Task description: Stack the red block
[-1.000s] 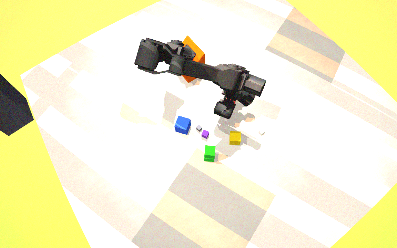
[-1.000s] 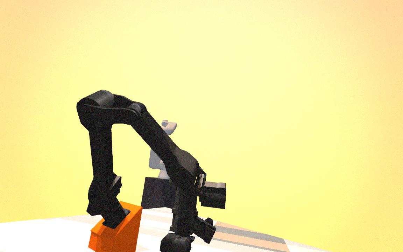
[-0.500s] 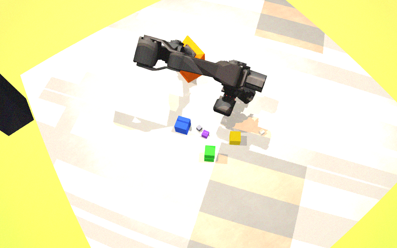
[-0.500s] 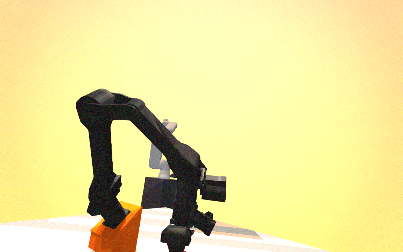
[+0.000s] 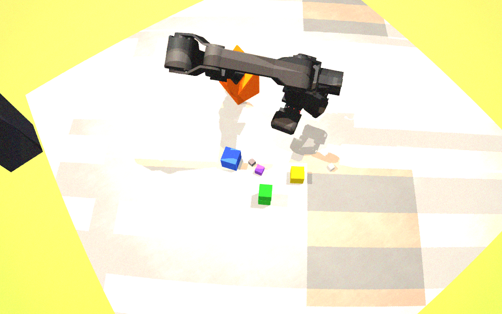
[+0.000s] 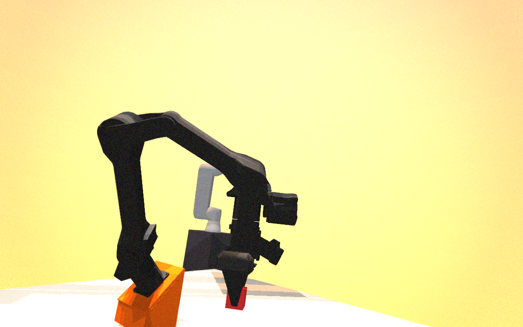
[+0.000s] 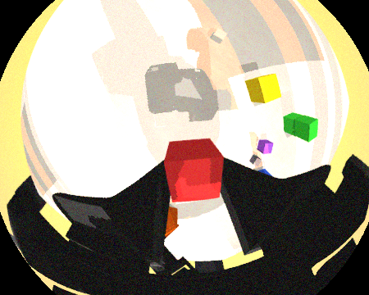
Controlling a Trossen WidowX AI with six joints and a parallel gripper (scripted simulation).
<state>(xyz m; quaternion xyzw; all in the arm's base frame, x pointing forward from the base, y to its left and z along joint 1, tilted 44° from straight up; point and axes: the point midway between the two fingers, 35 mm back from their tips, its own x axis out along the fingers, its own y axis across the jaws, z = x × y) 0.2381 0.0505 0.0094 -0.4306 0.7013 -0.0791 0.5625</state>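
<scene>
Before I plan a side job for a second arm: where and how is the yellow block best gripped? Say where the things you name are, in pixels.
I'd take the yellow block [image 5: 296, 174] [image 7: 263, 88] by two opposite upright side faces, coming straight down from above. It looks cube-shaped and sits flat, with no neighbour touching it. The green tower [image 5: 265, 194] [image 7: 301, 127] stands apart, so the hand should probably fit.
</scene>
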